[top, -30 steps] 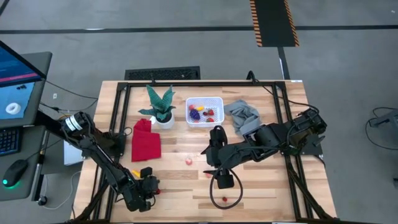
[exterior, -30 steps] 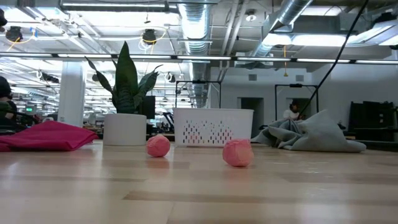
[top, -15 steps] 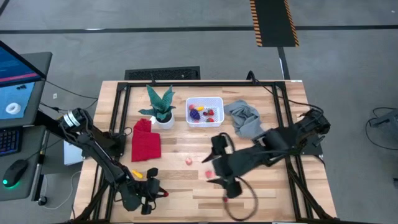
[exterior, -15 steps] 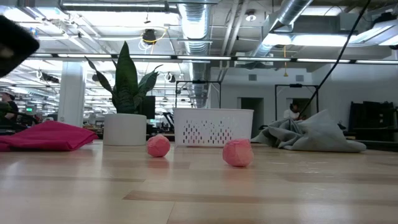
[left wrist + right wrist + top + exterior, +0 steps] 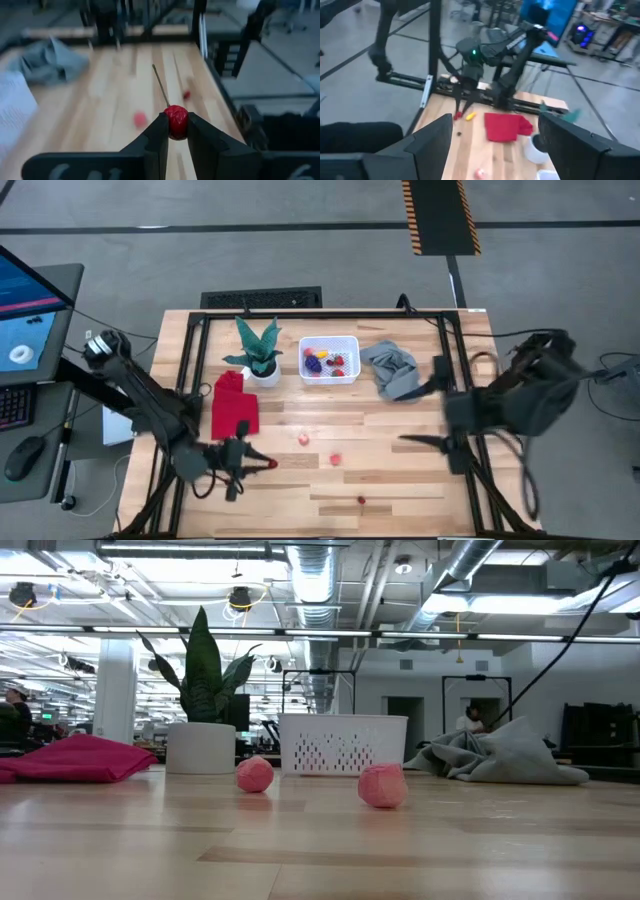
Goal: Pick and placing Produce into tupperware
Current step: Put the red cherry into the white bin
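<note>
Wooden boards made up the one table (image 5: 400, 480), which filled the middle of the high view. Two dark arms reached over it. One red cloth (image 5: 234, 408) lay at the left of the table, and one grey cloth (image 5: 392, 370) lay at the upper right. One green plant (image 5: 258, 350) in a white pot stood near the top, just left of the tupperware (image 5: 329, 359). That one white bin sat at the top middle, and it had a few small pieces of produce inside, too small to count.

Three more little pieces lay loose on the wood below the bin: one pink ball (image 5: 302, 439), one more pink ball (image 5: 336, 459), and one tiny red piece (image 5: 361, 500) near the bottom edge.

At the lower left, the left gripper (image 5: 176, 131) was squeezed shut on one red cherry (image 5: 175, 119) with a thin stem. At the right edge of the table, the right gripper (image 5: 495, 140) had its two fingers spread wide with nothing between them.
</note>
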